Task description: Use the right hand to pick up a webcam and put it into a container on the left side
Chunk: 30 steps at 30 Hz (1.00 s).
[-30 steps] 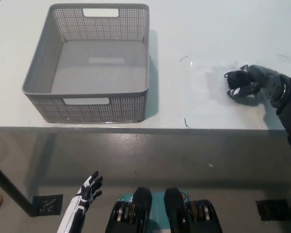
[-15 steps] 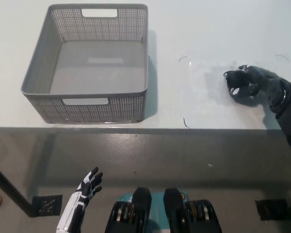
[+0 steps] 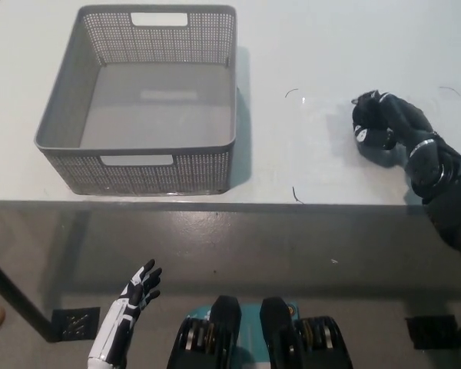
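Note:
A small black webcam [image 3: 364, 123] sits in the grasp of my black right hand [image 3: 386, 121], just above the white table [image 3: 307, 54] at its right side. The hand's fingers curl around the webcam, and most of it is hidden by them. A grey perforated basket [image 3: 138, 165] stands on the table's left half, with nothing inside it. My white left hand [image 3: 138, 288] hangs below the table's front edge at the lower left, fingers spread, holding nothing.
Thin dark marks [image 3: 294, 194] lie on the table between the basket and the right hand. The table's front edge [image 3: 230, 204] runs across the picture's middle; the floor lies below it. A black table leg [image 3: 11, 296] slants at the lower left.
My right hand has closed tighter on the webcam and turned, its wrist swinging toward me and to the left. The left hand has barely moved.

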Tool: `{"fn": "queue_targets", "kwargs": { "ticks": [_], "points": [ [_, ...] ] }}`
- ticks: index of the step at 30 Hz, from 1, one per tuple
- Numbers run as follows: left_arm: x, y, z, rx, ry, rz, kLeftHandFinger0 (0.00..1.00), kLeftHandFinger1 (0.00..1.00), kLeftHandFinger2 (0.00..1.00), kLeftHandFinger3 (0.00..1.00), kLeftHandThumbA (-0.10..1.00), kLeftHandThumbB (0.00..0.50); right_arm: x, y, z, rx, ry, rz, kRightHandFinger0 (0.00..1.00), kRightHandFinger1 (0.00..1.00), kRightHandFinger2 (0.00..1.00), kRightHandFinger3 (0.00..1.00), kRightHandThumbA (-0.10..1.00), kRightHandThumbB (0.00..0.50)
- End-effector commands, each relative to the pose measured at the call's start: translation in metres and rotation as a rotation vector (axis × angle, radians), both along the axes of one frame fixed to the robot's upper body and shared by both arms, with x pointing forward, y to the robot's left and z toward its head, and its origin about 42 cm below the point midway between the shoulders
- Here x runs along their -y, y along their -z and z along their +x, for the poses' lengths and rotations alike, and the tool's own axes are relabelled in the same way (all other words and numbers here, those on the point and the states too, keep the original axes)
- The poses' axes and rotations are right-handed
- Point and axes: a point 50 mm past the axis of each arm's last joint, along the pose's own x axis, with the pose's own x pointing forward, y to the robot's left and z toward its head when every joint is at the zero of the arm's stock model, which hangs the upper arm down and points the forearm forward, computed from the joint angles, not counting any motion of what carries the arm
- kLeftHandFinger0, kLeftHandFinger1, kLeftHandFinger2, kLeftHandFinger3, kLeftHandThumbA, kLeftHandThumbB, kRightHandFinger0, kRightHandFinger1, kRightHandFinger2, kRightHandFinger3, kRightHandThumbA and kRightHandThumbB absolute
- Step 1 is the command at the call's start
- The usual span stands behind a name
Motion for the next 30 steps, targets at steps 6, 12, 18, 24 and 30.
{"fn": "queue_targets", "kwargs": {
  "ticks": [6, 12, 18, 24, 30],
  "points": [
    [-0.003, -0.009, 0.007, 0.046, 0.001, 0.012, 1.0, 1.0, 1.0, 1.0, 1.0, 0.186, -0.004, -0.075, 0.02, 0.322, -0.021, 0.121, 0.0, 0.41, 0.82, 0.82, -0.1, 0.162],
    [-0.004, -0.011, 0.007, 0.049, 0.004, 0.02, 1.0, 1.0, 1.0, 1.0, 1.0, 0.178, -0.014, -0.142, 0.029, 0.472, -0.045, 0.234, 0.0, 0.4, 0.79, 0.77, -0.1, 0.159],
    [-0.004, -0.011, 0.008, 0.044, 0.007, 0.016, 1.0, 1.0, 1.0, 1.0, 1.0, 0.186, -0.041, -0.217, 0.022, 0.628, -0.122, 0.285, 0.0, 0.39, 0.8, 0.83, -0.1, 0.146],
    [-0.003, -0.011, 0.008, 0.04, 0.006, 0.025, 1.0, 1.0, 1.0, 1.0, 1.0, 0.2, -0.096, -0.283, 0.0, 0.727, -0.275, 0.304, 0.0, 0.38, 0.81, 0.87, -0.1, 0.148],
    [-0.002, -0.01, 0.006, 0.046, 0.027, 0.035, 1.0, 1.0, 1.0, 1.0, 1.0, 0.184, -0.162, -0.311, -0.022, 0.775, -0.394, 0.315, 0.0, 0.33, 0.76, 0.86, -0.1, 0.163]
  ]
}}
